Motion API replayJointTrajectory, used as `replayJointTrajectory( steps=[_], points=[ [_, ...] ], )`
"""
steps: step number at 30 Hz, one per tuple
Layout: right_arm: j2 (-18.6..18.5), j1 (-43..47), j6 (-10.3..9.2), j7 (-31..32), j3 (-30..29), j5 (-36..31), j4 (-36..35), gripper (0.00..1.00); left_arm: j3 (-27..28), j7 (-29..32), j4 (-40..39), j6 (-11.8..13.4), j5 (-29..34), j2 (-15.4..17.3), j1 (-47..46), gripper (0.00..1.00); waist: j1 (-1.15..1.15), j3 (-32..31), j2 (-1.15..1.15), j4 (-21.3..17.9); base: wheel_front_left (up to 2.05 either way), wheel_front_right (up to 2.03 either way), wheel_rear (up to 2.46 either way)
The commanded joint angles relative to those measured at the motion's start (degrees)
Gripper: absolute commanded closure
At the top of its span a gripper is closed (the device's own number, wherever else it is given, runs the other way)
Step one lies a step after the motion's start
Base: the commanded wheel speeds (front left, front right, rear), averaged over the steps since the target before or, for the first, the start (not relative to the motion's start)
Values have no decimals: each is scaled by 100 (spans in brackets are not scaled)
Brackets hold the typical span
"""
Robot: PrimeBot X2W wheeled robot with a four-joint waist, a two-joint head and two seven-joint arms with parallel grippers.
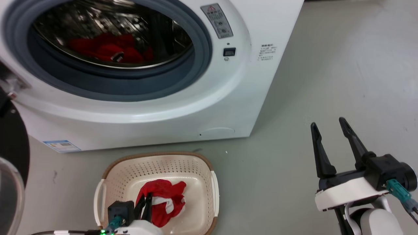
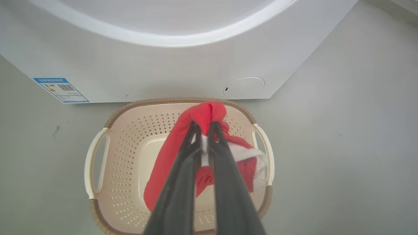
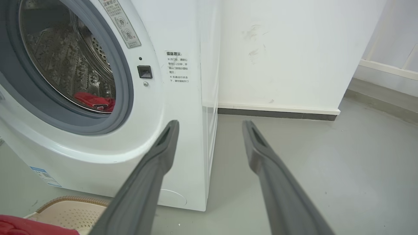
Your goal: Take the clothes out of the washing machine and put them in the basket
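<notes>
Grey concrete floor [image 1: 326,65] runs up to a white wall, with the washing machine [image 1: 228,98] standing open in front of the robot. The left gripper [image 2: 204,125] hangs over the basket [image 2: 147,101], its two dark fingers pinched tight on a bunched fold of a red garment [image 2: 165,169]. From that pinch the white-striped fabric drapes down towards the basket, its lower part still hanging in the air above it. The basket sits on the floor just in front of the machine's base. Off to the right, well apart from all this, the right gripper [image 1: 327,123] hovers above bare floor with its fingers spread and nothing between them.

More red clothes [image 1: 104,49] lie at the bottom of the steel drum [image 1: 130,19], behind the grey rubber gasket [image 1: 98,81], so the job looks only partly done.

The risk now lies in the release. In the left wrist view the pinched bunch sits close to the basket's far rim; let go there, part of the cloth could slump over the edge. Soft fabric may also snag on a fingertip and be dragged back out as the arm lifts.
</notes>
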Motion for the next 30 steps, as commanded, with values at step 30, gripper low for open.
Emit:
replayJointTrajectory(
  steps=[30],
  points=[
    [11, -1232, -4, -515, 456, 270, 368, 0, 514, -345, 4549, -731, -295, -366, -2975, 100, -1, 2357, 0, -903, 0, 0, 0]
  ],
)
